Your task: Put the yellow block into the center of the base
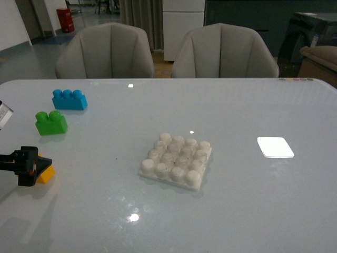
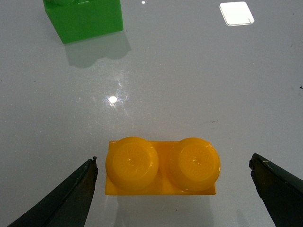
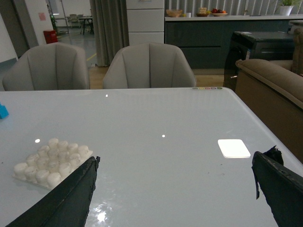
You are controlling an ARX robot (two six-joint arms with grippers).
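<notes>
The yellow block (image 2: 162, 166) lies on the table with its two studs up, between the spread fingers of my left gripper (image 2: 173, 165), which is open and touches nothing. In the front view that gripper (image 1: 32, 166) sits at the left edge, half covering the yellow block (image 1: 47, 174). The white studded base (image 1: 176, 159) rests mid-table, well to the right of the block, and shows again in the right wrist view as the base (image 3: 51, 161). My right gripper (image 3: 174, 163) is open over bare table, empty.
A green two-stud brick (image 1: 51, 122) and a blue three-stud brick (image 1: 69, 99) stand behind the left gripper; the green brick (image 2: 84, 19) is close beyond the yellow one. A flat white patch (image 1: 275, 147) lies at the right. Two grey chairs (image 1: 105, 51) stand behind the table.
</notes>
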